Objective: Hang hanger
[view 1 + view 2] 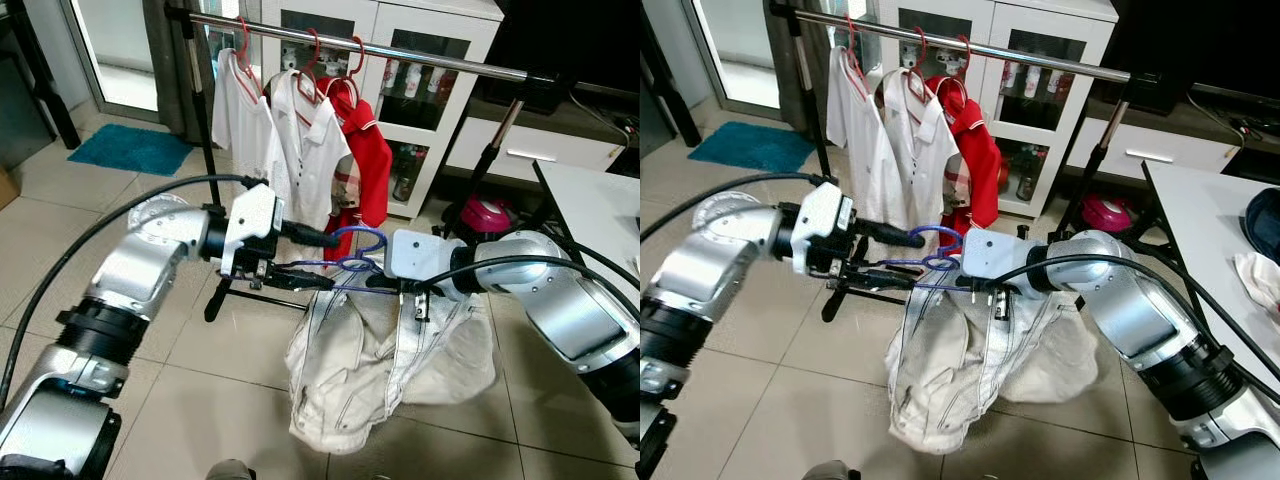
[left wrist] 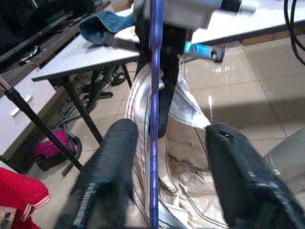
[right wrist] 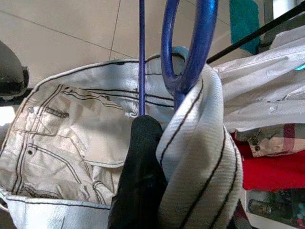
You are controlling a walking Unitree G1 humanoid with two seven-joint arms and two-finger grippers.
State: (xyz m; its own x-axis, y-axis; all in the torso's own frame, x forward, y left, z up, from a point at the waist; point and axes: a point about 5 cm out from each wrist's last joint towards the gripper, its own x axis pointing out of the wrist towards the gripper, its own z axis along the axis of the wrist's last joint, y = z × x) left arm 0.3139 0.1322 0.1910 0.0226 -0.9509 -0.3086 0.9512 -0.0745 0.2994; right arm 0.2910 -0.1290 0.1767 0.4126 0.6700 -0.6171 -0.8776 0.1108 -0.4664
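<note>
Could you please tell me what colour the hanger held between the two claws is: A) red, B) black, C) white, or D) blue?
D: the thin blue plastic hanger carrying the pale white striped garment is blue, while the hangers on the metal clothes rail behind are red.

Bright even daylight; glare patches on floor tiles (image 2: 224, 102); left wrist view's near fingers (image 2: 107, 176) blurred.
</note>
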